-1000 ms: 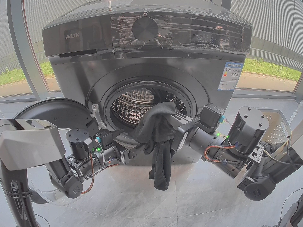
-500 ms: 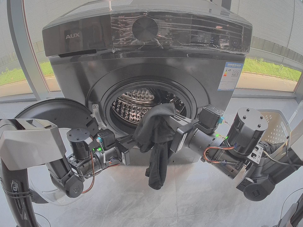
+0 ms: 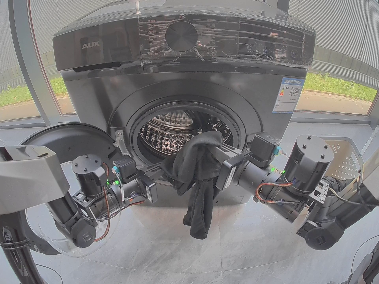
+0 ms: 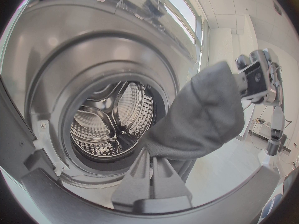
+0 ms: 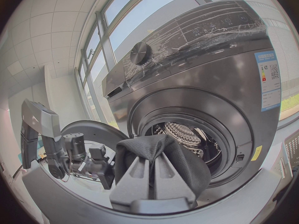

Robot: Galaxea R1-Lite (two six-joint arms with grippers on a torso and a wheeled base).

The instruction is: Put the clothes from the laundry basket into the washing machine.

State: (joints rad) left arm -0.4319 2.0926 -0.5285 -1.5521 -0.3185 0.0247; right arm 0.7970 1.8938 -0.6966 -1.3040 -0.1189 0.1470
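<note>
In the head view, my right claw [image 3: 212,151] is clamped on a dark garment [image 3: 197,170]. It hangs over the claw just outside the drum [image 3: 169,133] of the washer [image 3: 181,79], with a long tail drooping toward the floor. My left claw [image 3: 161,173] sits at the garment's left edge, below the drum's mouth. The door [image 3: 67,142] stands open on my left and the basket [image 3: 347,158] is on my right.

In the left wrist view, my left claw [image 4: 151,168] has its fingers pressed together with the hem at their tips. I judge it is pinching that hem. The garment [image 4: 202,119] bulges beside the open drum [image 4: 109,122].

In the right wrist view, my right claw [image 5: 151,168] is closed, with the garment [image 5: 183,159] folded over its fingers.

The garment looks soft, light and limp, so it will sag and may catch on the rim. A hold on the bunched top suits it, with the tail gathered up.

Since a second ago, my left arm has drawn out leftward and its claw has risen to the hem. The tail has swung a little, and my right claw has barely shifted.
</note>
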